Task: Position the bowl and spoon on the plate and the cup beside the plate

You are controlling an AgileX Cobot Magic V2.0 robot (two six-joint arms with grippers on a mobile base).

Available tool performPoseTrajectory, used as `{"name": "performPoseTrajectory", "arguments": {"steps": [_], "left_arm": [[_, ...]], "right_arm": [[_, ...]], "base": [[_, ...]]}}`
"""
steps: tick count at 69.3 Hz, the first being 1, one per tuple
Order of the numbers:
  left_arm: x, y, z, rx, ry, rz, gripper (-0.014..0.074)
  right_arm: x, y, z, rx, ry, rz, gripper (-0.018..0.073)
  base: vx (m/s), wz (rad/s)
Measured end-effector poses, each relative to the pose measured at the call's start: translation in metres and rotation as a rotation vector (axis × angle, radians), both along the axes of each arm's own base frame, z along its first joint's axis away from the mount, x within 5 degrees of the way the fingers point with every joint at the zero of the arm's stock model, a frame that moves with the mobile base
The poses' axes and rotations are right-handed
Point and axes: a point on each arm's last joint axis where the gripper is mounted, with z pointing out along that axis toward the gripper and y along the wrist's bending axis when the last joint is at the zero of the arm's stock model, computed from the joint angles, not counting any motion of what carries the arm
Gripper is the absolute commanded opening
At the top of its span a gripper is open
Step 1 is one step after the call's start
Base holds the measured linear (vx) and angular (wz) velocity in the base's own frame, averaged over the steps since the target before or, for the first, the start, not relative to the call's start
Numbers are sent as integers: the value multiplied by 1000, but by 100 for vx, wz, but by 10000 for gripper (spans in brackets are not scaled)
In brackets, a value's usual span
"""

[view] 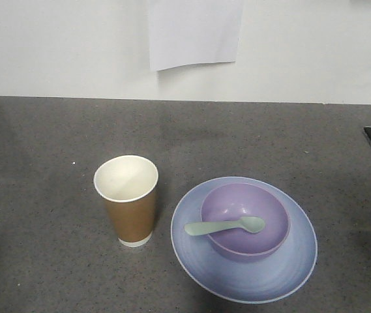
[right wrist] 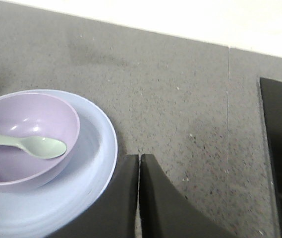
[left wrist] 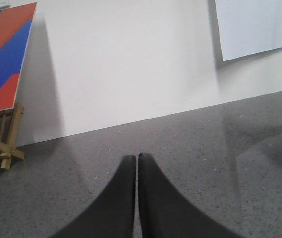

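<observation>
On the speckled dark grey table (view: 42,150) the round, shallow, pale blue plastic plate (view: 244,277) sits toward the right, and the smooth lavender-purple plastic bowl (view: 244,220) rests on it, set a little toward the plate's far side rather than dead centre. The small pale mint-green plastic spoon (view: 225,226) lies across the bowl, its oval scoop inside toward the right and its short handle reaching over the left rim, so it is in the bowl and not touching the plate itself. The tall brown paper cup with the white rolled rim (view: 127,199) stands upright just beside the plate on its left, near but apart from it, and it looks empty. Neither arm shows in the front view. The left tool (left wrist: 136,157) hangs above bare table with its two dark fingers pressed together on nothing, a slice of the cup's rim at the far right edge of its view. The right tool (right wrist: 139,157) is likewise pressed together and empty, just beside the plate's right rim. A white sheet of paper (view: 195,29) hangs on the wall behind, and a red-and-blue striped board on a wooden stand (left wrist: 4,59) leans off to the left. To my eye the arrangement is done: bowl and spoon on the plate, cup alongside, nothing held and nothing obvious left to place
</observation>
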Motion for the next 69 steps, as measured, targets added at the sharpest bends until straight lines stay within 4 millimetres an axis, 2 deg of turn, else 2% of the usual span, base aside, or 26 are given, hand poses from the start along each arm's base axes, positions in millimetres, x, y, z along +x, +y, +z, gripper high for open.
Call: {"name": "performPoseTrajectory", "arguments": {"steps": [21,34,41,69], "left_arm": [[0,0,0,0,0,0,-8],[0,0,0,0,0,0,-8],[0,0,0,0,0,0,-6],[0,0,0,0,-3,0,-6]], "right_arm": [[-23,-2,-72,47,-267,26,-11],[-35,-9,-101,57,-348,-40,-11],[-39,-10,-108,73,-376,-57,-11],[-39,-10,-108,92,-378,-61,-11]], "base": [[0,0],[0,0],[0,0],[0,0]]}}
